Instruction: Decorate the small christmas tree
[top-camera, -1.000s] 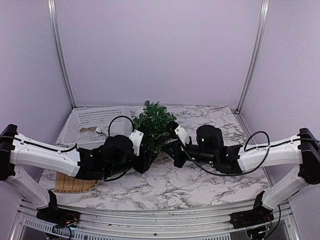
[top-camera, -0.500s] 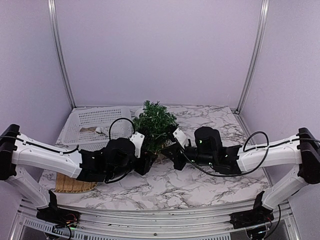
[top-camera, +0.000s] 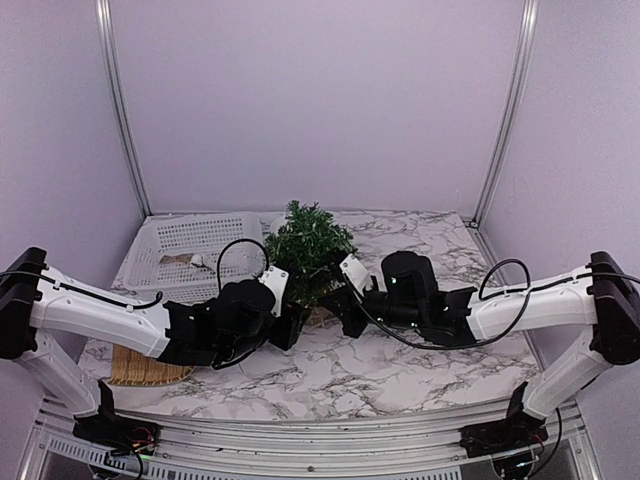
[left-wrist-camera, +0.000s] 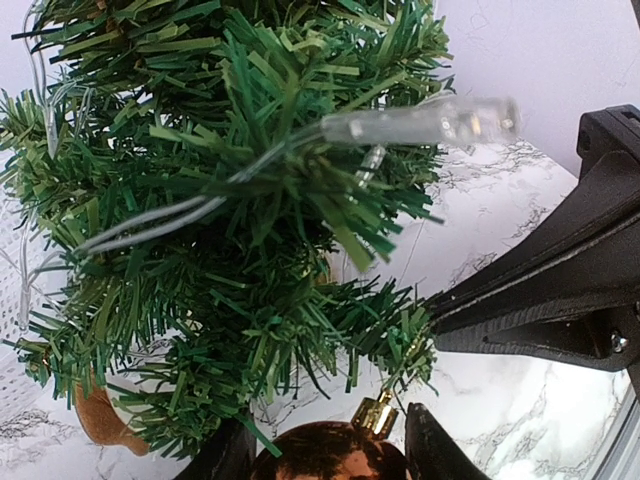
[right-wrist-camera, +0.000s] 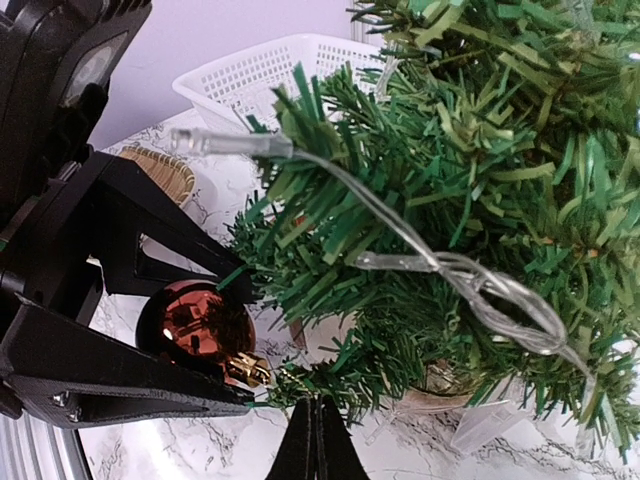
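The small christmas tree (top-camera: 308, 243) stands mid-table in its tan pot (right-wrist-camera: 440, 385), with a clear light string (right-wrist-camera: 430, 262) wound through the branches. My left gripper (top-camera: 288, 325) is at the tree's lower left, shut on a shiny copper-red bauble (left-wrist-camera: 328, 458) with a gold cap (left-wrist-camera: 378, 412). The bauble also shows in the right wrist view (right-wrist-camera: 195, 325). Its gold loop runs up to a low branch tip (left-wrist-camera: 412, 335). My right gripper (top-camera: 335, 300) is at the tree's lower right. Its fingers (right-wrist-camera: 318, 440) are pressed together on that branch tip, right by the loop.
A white perforated basket (top-camera: 190, 245) sits at the back left with small items inside. A tan woven piece (top-camera: 145, 368) lies under the left arm. A clear plastic part of the light string (right-wrist-camera: 490, 420) lies on the marble table (top-camera: 400, 370) by the pot.
Both grippers have edged a little closer to the tree's base and to each other. The bauble stays in the left gripper.
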